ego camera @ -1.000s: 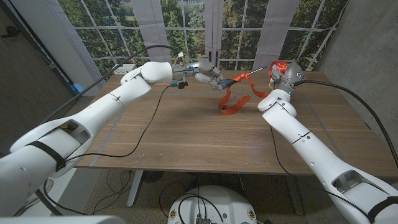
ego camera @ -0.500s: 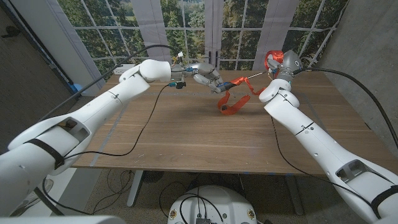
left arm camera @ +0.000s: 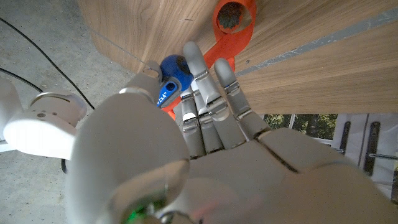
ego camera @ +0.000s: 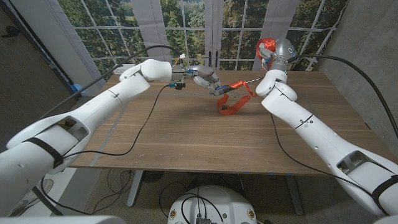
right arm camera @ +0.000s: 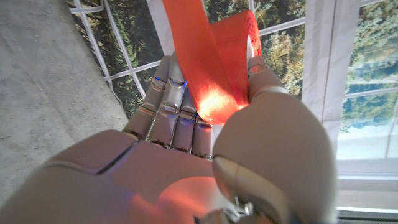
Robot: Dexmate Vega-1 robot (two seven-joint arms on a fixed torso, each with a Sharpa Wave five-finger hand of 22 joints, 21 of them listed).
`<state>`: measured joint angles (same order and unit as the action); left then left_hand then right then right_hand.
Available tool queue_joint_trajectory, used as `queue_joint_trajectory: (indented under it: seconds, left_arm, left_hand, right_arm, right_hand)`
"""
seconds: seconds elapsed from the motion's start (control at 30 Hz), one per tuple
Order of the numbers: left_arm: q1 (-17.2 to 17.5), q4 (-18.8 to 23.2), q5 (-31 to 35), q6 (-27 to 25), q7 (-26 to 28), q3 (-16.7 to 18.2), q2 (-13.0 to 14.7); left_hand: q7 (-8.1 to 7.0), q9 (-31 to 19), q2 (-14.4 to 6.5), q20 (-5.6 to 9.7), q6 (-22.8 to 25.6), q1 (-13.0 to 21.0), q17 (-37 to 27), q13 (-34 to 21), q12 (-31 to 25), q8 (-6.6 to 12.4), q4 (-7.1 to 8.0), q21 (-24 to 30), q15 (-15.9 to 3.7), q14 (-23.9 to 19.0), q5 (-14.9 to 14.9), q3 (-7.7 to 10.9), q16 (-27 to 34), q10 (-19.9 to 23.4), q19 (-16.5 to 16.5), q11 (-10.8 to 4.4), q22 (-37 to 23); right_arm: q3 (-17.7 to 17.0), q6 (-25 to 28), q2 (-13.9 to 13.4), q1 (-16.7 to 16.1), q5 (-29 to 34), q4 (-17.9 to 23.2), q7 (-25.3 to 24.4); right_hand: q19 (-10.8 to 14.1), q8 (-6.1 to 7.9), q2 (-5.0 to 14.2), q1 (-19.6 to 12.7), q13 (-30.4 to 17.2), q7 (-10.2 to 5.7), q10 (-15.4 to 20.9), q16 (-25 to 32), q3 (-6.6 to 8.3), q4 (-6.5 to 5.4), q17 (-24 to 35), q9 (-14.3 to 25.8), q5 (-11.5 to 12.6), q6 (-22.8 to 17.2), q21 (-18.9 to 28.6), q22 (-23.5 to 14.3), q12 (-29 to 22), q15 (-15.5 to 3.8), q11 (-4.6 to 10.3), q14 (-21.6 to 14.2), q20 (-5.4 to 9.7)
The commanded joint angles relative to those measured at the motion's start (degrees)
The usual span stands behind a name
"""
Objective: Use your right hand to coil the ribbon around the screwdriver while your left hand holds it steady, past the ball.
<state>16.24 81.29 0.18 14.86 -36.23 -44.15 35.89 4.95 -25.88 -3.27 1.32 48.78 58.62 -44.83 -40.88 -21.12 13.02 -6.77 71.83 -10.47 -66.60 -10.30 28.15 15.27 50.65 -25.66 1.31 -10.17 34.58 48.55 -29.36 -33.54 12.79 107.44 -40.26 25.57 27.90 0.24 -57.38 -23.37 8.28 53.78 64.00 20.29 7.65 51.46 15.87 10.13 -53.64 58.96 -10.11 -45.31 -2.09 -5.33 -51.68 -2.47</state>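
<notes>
An orange ribbon [ego camera: 231, 99] trails from a screwdriver [ego camera: 239, 83] held out level above the far part of the wooden table [ego camera: 186, 137], its loose loops lying on the wood just below the shaft. The robot's left hand [ego camera: 208, 78] has its fingers closed around the screwdriver's blue handle [left arm camera: 169, 76], keeping the tool steady, while the right hand [ego camera: 272, 50], raised high beyond the tip of the shaft, holds the roll of ribbon between thumb and fingers [right arm camera: 171, 93]; the band of ribbon runs out past those fingers toward the window [ego camera: 186, 25]. The winding step appears to be under way, with the ribbon drawn up and away from the screwdriver and much slack on the table. The next move likely calls for carrying the held roll around the shaft under light tension, without tugging the tool from the left hand's grasp. No ball can be made out.
</notes>
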Motion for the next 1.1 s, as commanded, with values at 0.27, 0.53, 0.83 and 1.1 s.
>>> queue_joint_trajectory:
  seconds: [0.27,0.53,0.83,1.1]
  left_arm:
    - [-1.7,-3.4,2.1,0.2,0.8,-1.4,-2.0]
    - [-1.4,-3.5,3.1,-0.7,3.0,-1.4,-2.5]
    - [0.9,-2.8,4.6,-2.0,10.9,0.1,-3.3]
    - [0.6,-4.0,4.4,-2.3,12.1,0.0,-4.0]
  left_hand:
    - [-3.98,-1.9,-5.8,-0.07,8.7,5.5,-0.1,-4.8,0.1,0.45,-1.82,0.1,-2.55,-0.9,-0.2,5.24,-0.2,9.7,0.3,-9.39,-0.1]
    - [-4.15,-1.9,-5.8,-0.06,8.7,5.5,-0.2,-4.7,0.2,0.38,-1.82,0.1,-2.54,-0.9,-0.2,5.22,-0.1,9.8,0.3,-9.15,-0.1]
    - [-3.97,-1.8,-5.8,0.03,8.8,5.6,0.0,-4.9,0.2,0.31,-1.86,0.2,-2.58,-1.1,-0.1,5.13,-0.1,9.9,0.0,-9.42,-0.1]
    - [-4.03,-1.8,-5.8,0.01,8.9,5.5,-0.1,-4.9,0.2,0.27,-1.84,0.3,-2.52,-1.1,-0.1,5.1,-0.1,9.9,-0.1,-9.3,-0.1]
  right_arm:
    - [3.0,-4.8,-0.2,3.0,3.2,3.6,5.9]
    - [5.0,-5.0,1.7,4.5,6.0,3.8,7.0]
    - [5.8,-3.8,3.8,3.5,8.8,4.8,6.3]
    - [3.7,-1.9,5.3,0.2,9.4,7.5,4.3]
  right_hand:
    - [-0.1,4.76,5.58,-5.2,-6.3,-2.55,5.5,0.3,1.13,1.36,0.1,7.5,0.3,-12.1,0.4,-0.2,-4.8,-7.66,3.48,-1.4,0.18]
    - [-0.1,4.74,5.64,-5.2,-6.0,-2.49,5.6,0.4,1.02,1.34,0.1,7.5,0.2,-12.1,0.4,-0.2,-4.7,-7.53,3.59,-1.3,0.17]
    - [0.1,4.67,5.55,-5.3,-6.0,-2.42,5.7,0.3,1.1,1.41,0.2,7.2,0.3,-12.3,0.5,-0.2,-4.8,-7.59,3.5,-1.3,0.16]
    - [0.3,4.72,5.4,-5.4,-6.0,-2.3,5.8,0.0,1.34,1.46,0.0,7.3,0.3,-12.4,0.6,-0.2,-4.9,-7.41,3.49,-1.7,0.07]
